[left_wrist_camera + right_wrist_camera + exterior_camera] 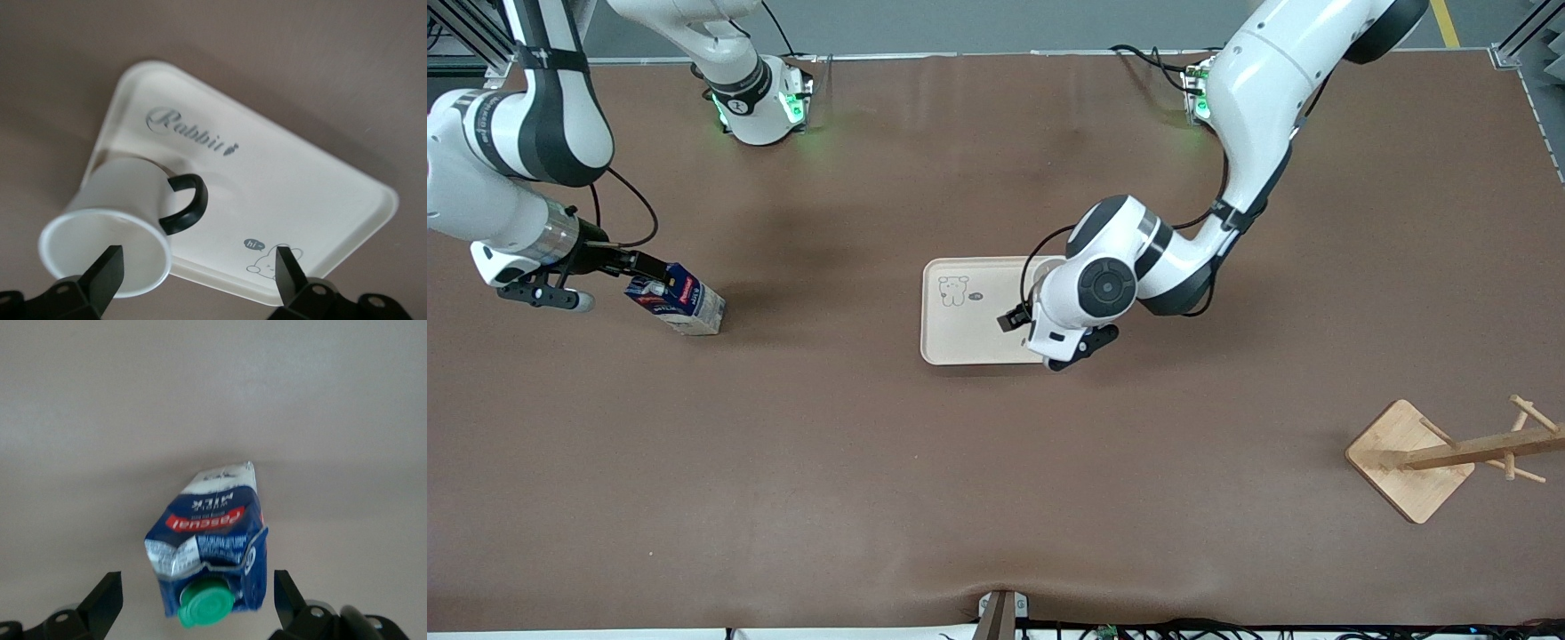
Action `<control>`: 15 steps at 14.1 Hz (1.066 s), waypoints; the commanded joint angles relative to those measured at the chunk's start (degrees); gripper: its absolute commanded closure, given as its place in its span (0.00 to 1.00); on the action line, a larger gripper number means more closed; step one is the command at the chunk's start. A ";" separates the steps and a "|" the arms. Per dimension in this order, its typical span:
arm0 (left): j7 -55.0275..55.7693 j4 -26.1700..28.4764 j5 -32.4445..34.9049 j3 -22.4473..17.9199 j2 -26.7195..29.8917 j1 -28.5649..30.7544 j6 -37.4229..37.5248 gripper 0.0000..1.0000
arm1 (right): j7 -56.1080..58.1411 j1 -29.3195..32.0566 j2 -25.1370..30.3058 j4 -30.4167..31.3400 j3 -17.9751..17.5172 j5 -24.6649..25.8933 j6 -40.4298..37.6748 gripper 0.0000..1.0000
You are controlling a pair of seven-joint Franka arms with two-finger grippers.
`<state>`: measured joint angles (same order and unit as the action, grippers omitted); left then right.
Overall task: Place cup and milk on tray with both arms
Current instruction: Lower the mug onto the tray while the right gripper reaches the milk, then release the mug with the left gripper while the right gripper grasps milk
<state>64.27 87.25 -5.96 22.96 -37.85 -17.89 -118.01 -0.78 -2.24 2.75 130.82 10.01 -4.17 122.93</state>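
The light, thin-walled blue and white milk carton [212, 547] crushes easily: grip its flat sides. Right end effector [193, 600] gapes, empty; left end effector [197, 273] likewise, over the white mug [113, 227]

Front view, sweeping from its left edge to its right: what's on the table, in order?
Milk → tray, with the cup on it, mostly hidden under the left gripper → wooden rack.

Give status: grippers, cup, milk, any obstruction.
Left gripper open over the tray, cup standing on it. Right gripper open around the milk, carton on the table. Nothing between milk and tray.
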 commanded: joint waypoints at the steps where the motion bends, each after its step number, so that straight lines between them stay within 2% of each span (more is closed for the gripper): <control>1: 0.77 1.00 0.77 -4.39 8.04 0.40 4.79 0.00 | 0.34 0.22 -0.72 4.35 -0.17 -0.13 7.12 0.00; 3: 0.77 -1.10 2.78 -7.38 10.86 0.31 9.79 0.00 | 2.35 0.04 -2.66 5.06 -0.17 -0.05 8.38 0.00; 4: 0.68 -2.59 4.88 -8.70 11.74 0.40 12.60 0.00 | 4.97 0.39 -3.97 4.97 -0.17 -0.05 7.60 0.34; 5: 0.59 -3.83 6.99 -9.94 12.62 0.40 14.63 0.00 | 6.22 0.57 -5.03 4.80 -0.17 -0.05 6.11 0.76; 6: 0.59 -4.45 8.84 -10.73 13.50 0.48 15.61 0.00 | 6.32 0.57 -5.56 4.28 -0.08 -0.05 3.92 1.00; 8: 0.24 -4.37 11.57 -13.45 15.70 0.40 15.79 0.00 | 5.97 0.92 -5.48 -0.71 0.18 -0.13 -4.05 1.00; 11: -6.15 -4.37 12.11 -17.66 18.25 0.40 15.88 0.00 | 5.70 0.84 -5.57 -18.78 -0.08 -0.66 -28.45 1.00; 12: -8.87 -4.37 12.11 -19.42 19.39 0.40 15.88 0.00 | 5.62 -0.65 -5.57 -23.80 -0.26 -0.92 -34.02 1.00; 13: -11.34 -4.37 12.11 -20.92 20.35 0.48 16.58 0.00 | 4.22 -3.27 -5.57 -27.77 -0.26 -1.10 -37.47 1.00; 15: -16.61 -4.37 12.02 -22.60 22.38 1.97 18.34 0.00 | -5.49 -10.56 -5.57 -31.93 -0.35 -1.36 -38.91 1.00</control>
<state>51.75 82.52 5.13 1.58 -18.13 -16.68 -101.76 1.19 -6.32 -1.35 103.49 9.83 -5.04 86.05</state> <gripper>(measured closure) 0.000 0.278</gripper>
